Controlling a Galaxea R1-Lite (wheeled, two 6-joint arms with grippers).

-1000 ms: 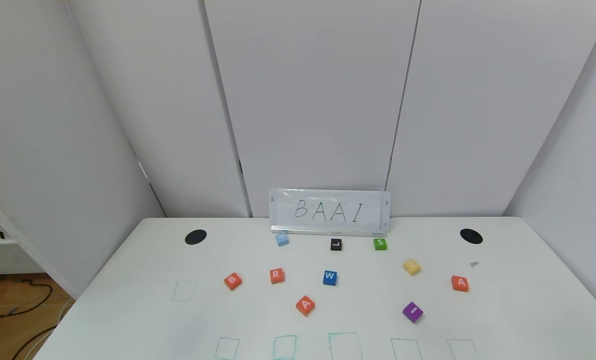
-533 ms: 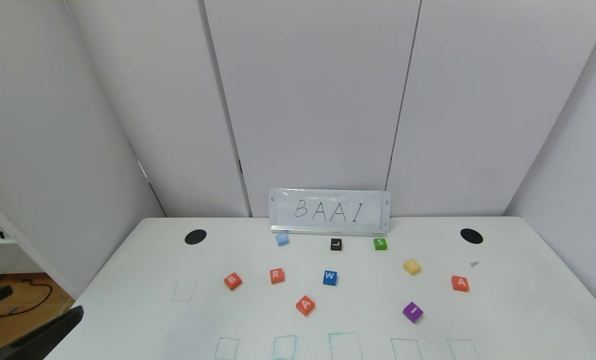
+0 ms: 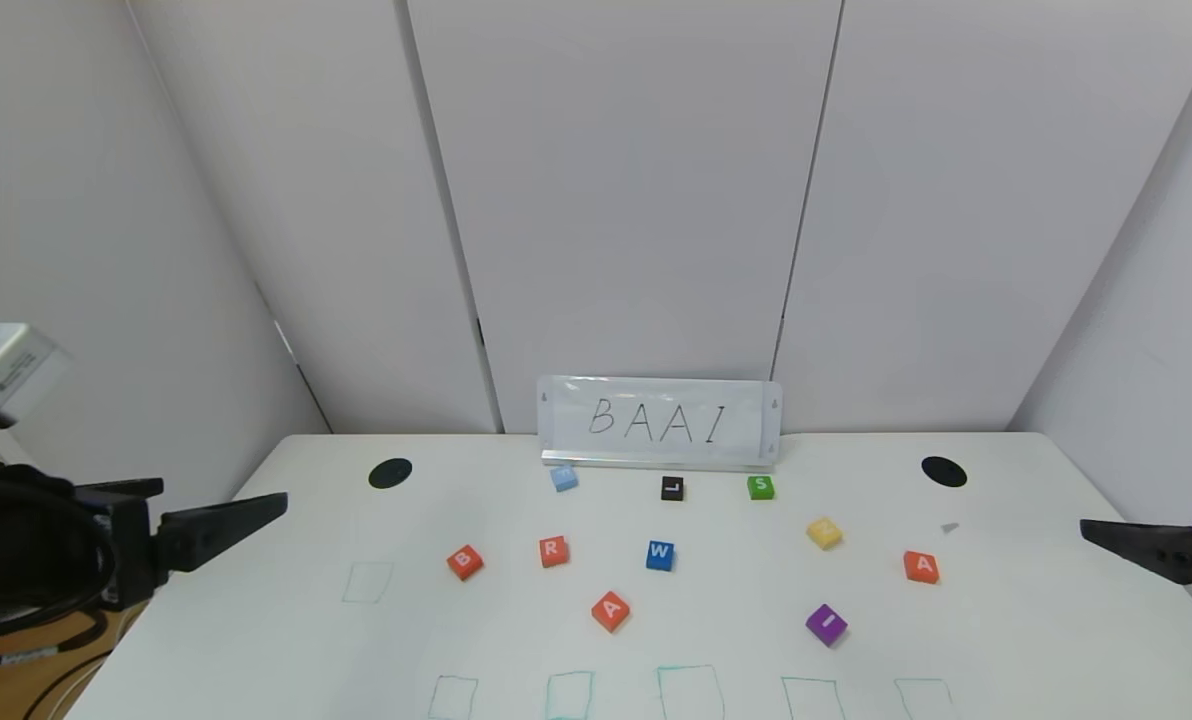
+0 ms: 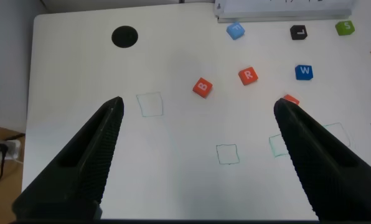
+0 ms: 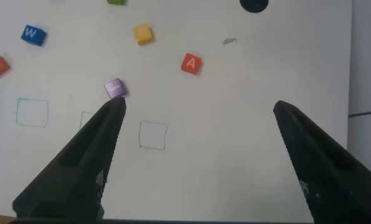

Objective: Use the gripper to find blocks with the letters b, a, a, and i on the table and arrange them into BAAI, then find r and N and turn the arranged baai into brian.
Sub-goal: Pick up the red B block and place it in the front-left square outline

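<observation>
L gripper (image 4: 198, 115) apart, over table (image 3: 256, 600) L edge | R gripper (image 5: 198, 118) apart, R edge | blocks (image 3: 610, 610) mid-table

Blocks (image 3: 610, 610) and r (image 3: 553, 551) scattered apart on table (image 3: 256, 620).
</observation>
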